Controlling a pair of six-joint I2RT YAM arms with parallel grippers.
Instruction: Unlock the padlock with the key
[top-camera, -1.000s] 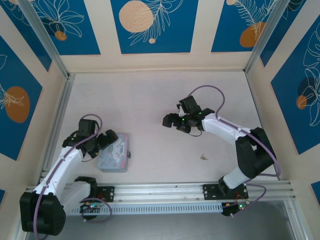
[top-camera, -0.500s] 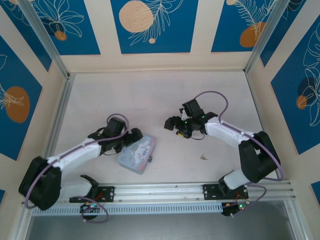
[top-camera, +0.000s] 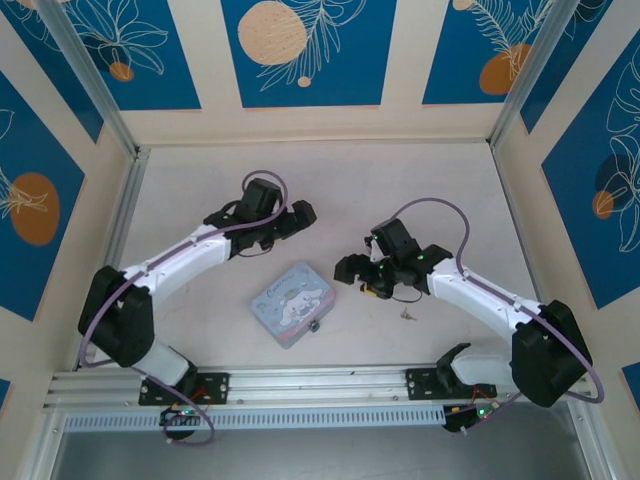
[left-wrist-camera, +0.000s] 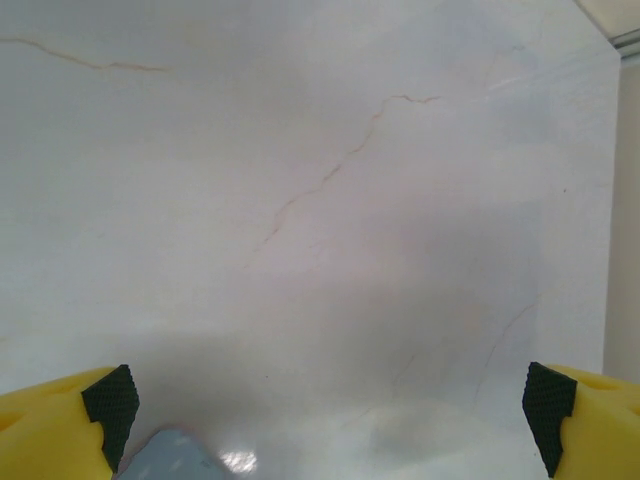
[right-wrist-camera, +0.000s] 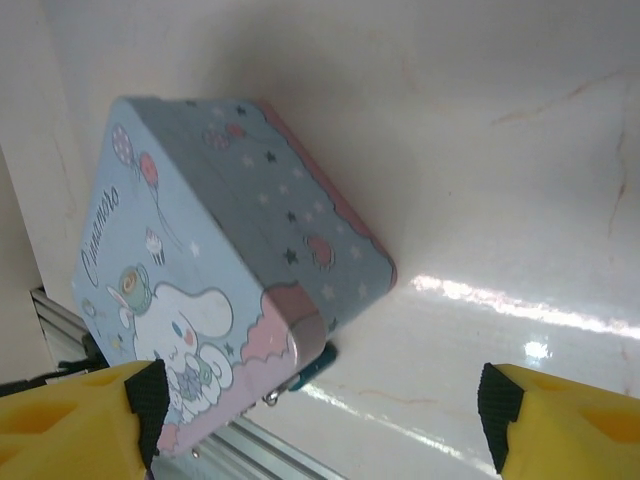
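We see a pale, veined tabletop (top-camera: 300, 170) enclosed by blue-panelled walls (top-camera: 305, 60). The left fingers (top-camera: 296, 215) and right fingers (top-camera: 350, 268) stand wide open, empty. The padlock (top-camera: 315, 325) sits at the printed box (top-camera: 290, 303); the key (top-camera: 407, 314) lies apart, rightward.

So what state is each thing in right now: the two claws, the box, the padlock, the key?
Left claw: open, empty.
Right claw: open, empty.
Box: lid closed, flat on the table.
Padlock: at the box's edge; locked or not, unclear.
Key: loose on the table, untouched.
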